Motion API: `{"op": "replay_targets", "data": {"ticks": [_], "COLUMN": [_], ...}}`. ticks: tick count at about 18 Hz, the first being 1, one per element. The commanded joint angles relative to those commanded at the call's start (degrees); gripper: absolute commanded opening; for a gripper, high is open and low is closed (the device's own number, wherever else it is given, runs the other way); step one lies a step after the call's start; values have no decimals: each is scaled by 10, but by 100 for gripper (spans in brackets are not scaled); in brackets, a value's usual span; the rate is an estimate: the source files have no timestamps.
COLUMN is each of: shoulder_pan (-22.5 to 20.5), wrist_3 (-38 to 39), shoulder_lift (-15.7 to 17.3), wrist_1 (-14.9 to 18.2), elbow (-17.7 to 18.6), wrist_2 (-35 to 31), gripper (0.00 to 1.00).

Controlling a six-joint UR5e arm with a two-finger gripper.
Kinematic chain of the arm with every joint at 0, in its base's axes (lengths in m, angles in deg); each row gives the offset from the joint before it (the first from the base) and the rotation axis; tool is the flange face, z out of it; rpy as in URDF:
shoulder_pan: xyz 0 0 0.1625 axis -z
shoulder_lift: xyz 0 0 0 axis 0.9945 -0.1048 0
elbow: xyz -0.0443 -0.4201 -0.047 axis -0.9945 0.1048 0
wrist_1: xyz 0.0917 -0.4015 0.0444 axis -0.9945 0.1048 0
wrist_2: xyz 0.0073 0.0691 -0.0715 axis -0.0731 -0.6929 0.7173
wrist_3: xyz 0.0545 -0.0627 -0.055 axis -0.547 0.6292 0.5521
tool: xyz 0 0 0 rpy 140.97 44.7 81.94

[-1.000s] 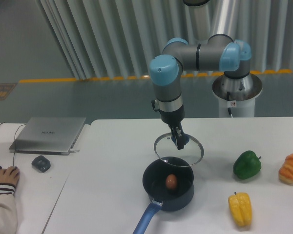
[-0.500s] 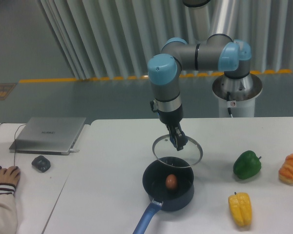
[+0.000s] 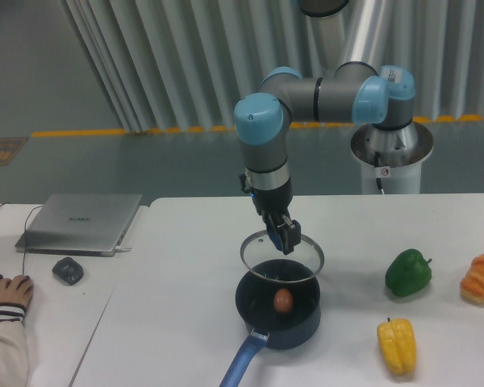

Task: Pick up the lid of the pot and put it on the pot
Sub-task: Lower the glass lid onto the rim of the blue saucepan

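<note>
With the tool [image 3: 283,243] pinching the glass lid [image 3: 283,264] by its top above the pot [image 3: 285,339], it is best to centre the rim over the opening, then lower slowly and level.

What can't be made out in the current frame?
- Knob of the lid: camera view, mostly hidden by the tool.
- Far end of the pot's blue handle: camera view, cut off by the bottom edge.
- Laptop lettering: camera view, too small to read.
</note>
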Motion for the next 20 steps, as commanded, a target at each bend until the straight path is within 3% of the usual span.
{"op": "replay_targets", "data": {"ticks": [5, 10, 20], "shoulder_pan": [0, 4, 9], "wrist_3": [47, 102, 109], "shoulder_lift": [-11, -25, -32], "wrist_1": [-4, -44, -45], "elbow": [-6, -7, -11], "wrist_2": [0, -1, -8], "gripper": [37, 37, 37]}}
